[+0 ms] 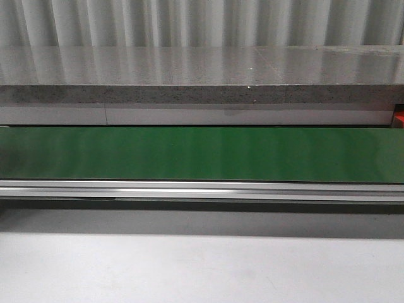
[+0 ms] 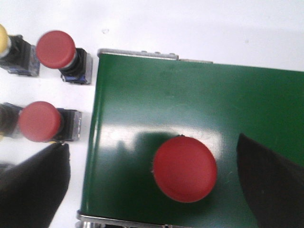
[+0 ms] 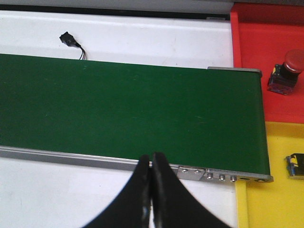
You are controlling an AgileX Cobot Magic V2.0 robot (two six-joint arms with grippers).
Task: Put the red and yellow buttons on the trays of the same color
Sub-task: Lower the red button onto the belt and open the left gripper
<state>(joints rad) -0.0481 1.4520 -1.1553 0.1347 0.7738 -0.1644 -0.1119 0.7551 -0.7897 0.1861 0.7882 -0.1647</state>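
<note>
In the left wrist view a red button (image 2: 185, 168) stands on the end of the green belt (image 2: 190, 95). My left gripper (image 2: 151, 145) is open around it, and both black fingers (image 2: 35, 183) are clear of its cap. Two more red buttons (image 2: 56, 49) (image 2: 40, 121) lie on the white table beside the belt, with a yellow button (image 2: 2, 40) at the frame's edge. In the right wrist view my right gripper (image 3: 152, 157) is shut and empty over the belt's near rail. A red button (image 3: 286, 71) stands in the red tray (image 3: 256, 47). The yellow tray (image 3: 270, 199) holds a partly seen button body (image 3: 295, 165).
The front view holds the long green conveyor (image 1: 202, 154), its metal rail (image 1: 202, 189) and a grey ledge (image 1: 202, 72) behind; no arm appears there. A small black connector with wires (image 3: 71, 40) lies on the white surface beyond the belt.
</note>
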